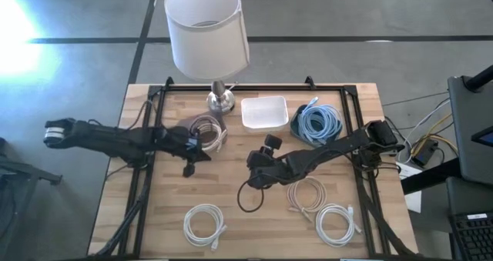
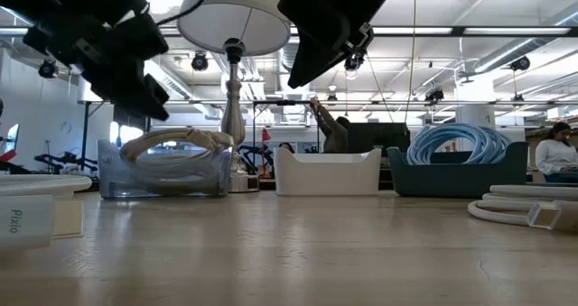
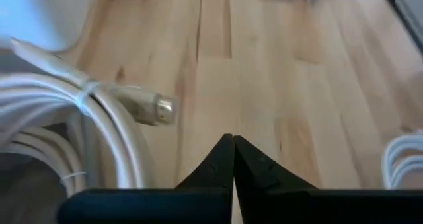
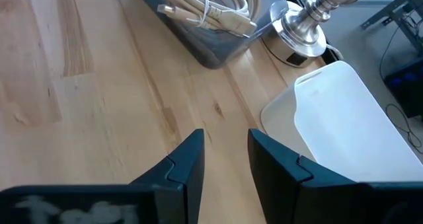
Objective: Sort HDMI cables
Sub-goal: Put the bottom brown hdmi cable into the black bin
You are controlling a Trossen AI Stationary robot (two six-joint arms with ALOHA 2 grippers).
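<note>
Beige HDMI cables (image 1: 206, 128) lie coiled in a clear bin (image 2: 163, 175) beside the lamp base. Light blue cables (image 1: 316, 122) fill a dark blue bin (image 2: 456, 171). The white bin (image 1: 264, 112) between them looks empty. On the table near the front lie a white coil (image 1: 204, 221), a beige coil (image 1: 306, 193) and another white coil (image 1: 337, 221). My left gripper (image 1: 189, 167) hangs shut above the wood, just near of the clear bin; a beige plug (image 3: 158, 109) shows beside it. My right gripper (image 1: 269, 144) is open over bare wood, near of the white bin (image 4: 344, 118).
A lamp with a white shade (image 1: 206, 26) stands on a metal base (image 1: 219, 99) at the far edge. A black frame (image 1: 254, 86) runs round the tabletop. A black robot wire (image 1: 246, 197) loops on the table's middle. Bare wood lies between the bins and the coils.
</note>
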